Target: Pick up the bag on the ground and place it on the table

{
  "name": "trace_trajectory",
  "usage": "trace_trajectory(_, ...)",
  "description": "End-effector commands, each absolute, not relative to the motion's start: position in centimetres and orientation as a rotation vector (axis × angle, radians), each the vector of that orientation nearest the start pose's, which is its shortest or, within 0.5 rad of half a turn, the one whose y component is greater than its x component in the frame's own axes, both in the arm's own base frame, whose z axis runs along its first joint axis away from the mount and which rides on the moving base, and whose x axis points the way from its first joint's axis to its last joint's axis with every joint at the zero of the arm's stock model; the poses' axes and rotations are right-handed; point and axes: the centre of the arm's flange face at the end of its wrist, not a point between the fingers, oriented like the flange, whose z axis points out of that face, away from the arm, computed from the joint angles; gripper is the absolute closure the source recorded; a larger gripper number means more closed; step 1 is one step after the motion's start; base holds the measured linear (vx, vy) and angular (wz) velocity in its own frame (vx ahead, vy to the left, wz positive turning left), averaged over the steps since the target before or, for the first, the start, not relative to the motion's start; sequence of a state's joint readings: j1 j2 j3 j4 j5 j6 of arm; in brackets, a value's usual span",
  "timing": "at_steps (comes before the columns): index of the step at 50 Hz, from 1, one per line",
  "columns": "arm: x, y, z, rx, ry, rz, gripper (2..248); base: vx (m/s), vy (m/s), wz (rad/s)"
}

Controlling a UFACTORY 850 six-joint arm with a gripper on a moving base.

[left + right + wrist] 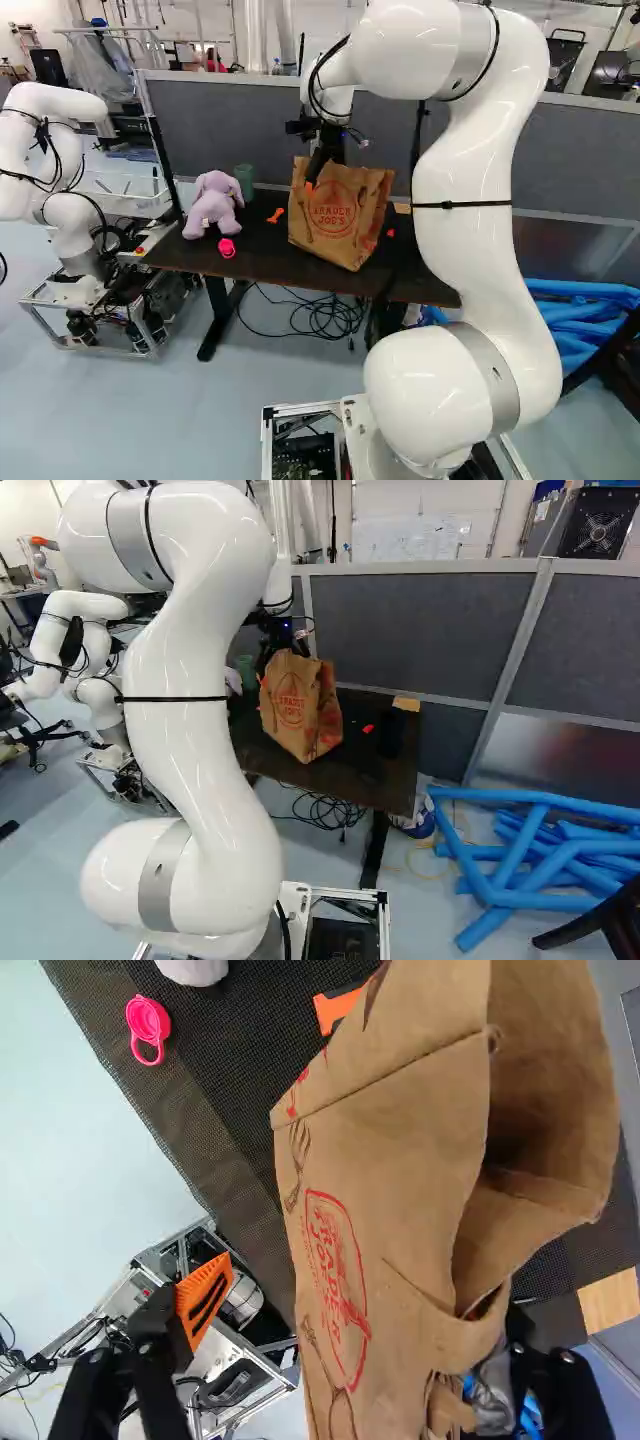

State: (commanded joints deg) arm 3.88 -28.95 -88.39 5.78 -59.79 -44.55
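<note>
1. You are having the claw (322, 170) open at the bag (338, 215); its two fingers are standing wide apart, with part of the bag between.
2. Your bag is standing on the table (265, 262), near its front edge.
3. The purple plush toy (213, 205) is sitting near the pink cap (227, 248).

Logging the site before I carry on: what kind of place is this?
Probably a robotics lab or workshop: another white arm on a wheeled frame, grey partition panels, and loose cables under the table.
</note>
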Motion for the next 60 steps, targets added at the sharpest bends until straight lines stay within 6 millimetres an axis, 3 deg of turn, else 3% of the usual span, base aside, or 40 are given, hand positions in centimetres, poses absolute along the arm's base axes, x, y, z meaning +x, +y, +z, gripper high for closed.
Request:
trace_trajectory(30,61.3,5.0,57.1,-2.833,-1.194,-0.123,3,0.0,0.0,0.0)
trace_trajectory(60,58.7,4.8,61.8,-2.819,-1.201,-0.097,3,0.0,0.0,0.0)
